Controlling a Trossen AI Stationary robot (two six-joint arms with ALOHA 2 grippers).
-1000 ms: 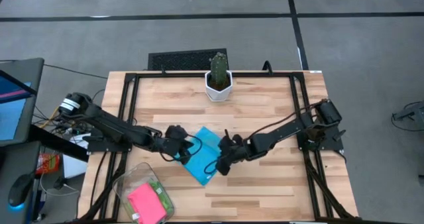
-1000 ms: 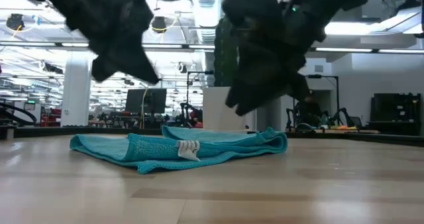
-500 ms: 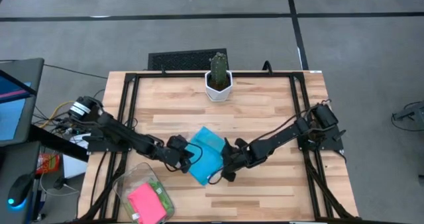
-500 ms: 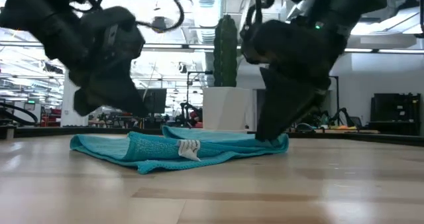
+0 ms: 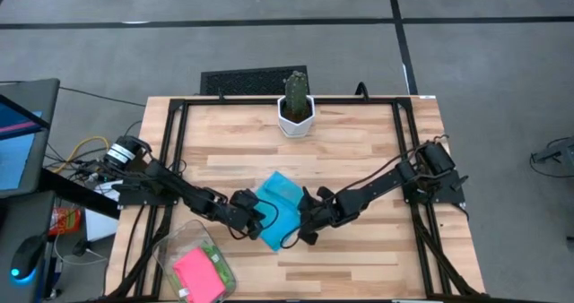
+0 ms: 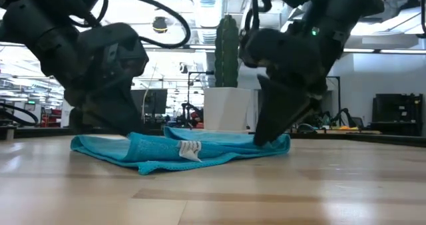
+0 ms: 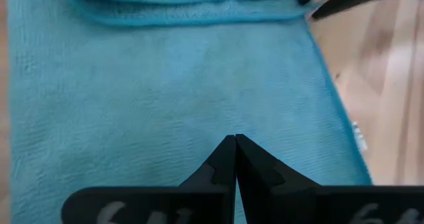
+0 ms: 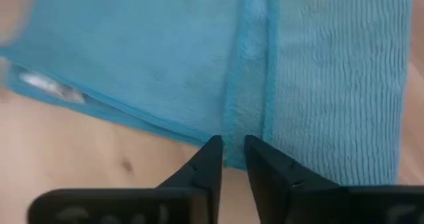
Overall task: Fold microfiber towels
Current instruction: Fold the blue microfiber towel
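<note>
High view: left pincer together, right pincer slightly apart, both at blue towel.

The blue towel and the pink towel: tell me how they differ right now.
The blue towel lies on the bare wood in the middle of the table; the pink towel sits in the clear bin at the front left corner.
The blue one lies loosely folded between the left gripper and right gripper; neither is near the pink one.
The blue one shows a white label; none shows on the pink.
Both are plain single-colour cloths.
</note>
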